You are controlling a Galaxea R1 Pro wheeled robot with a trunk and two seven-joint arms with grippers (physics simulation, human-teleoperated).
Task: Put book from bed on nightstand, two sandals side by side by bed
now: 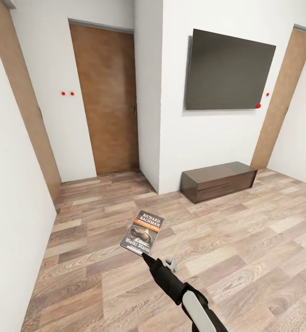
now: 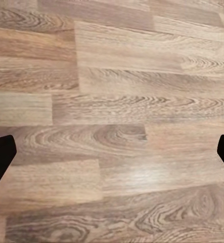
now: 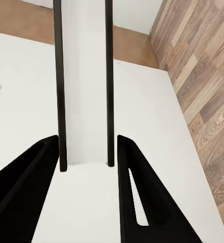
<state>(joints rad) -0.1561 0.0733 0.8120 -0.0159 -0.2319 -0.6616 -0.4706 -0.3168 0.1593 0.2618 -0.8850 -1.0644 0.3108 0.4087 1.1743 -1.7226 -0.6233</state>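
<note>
Up in the air over the wood-plank floor (image 1: 245, 240), the book (image 1: 142, 232) is pinched by its near edge in the right gripper (image 1: 147, 256), cover up, sticking out forward beyond the fingertips. Seen from the right wrist, the book's (image 3: 84, 86) white page edge runs straight out between the two black fingers (image 3: 28, 187), which press on its dark covers from both sides. By contrast, the left gripper's (image 2: 112, 152) fingers stand wide apart above bare planks, and a long low bench (image 1: 219, 180) sits beneath a wall screen (image 1: 229, 71).
</note>
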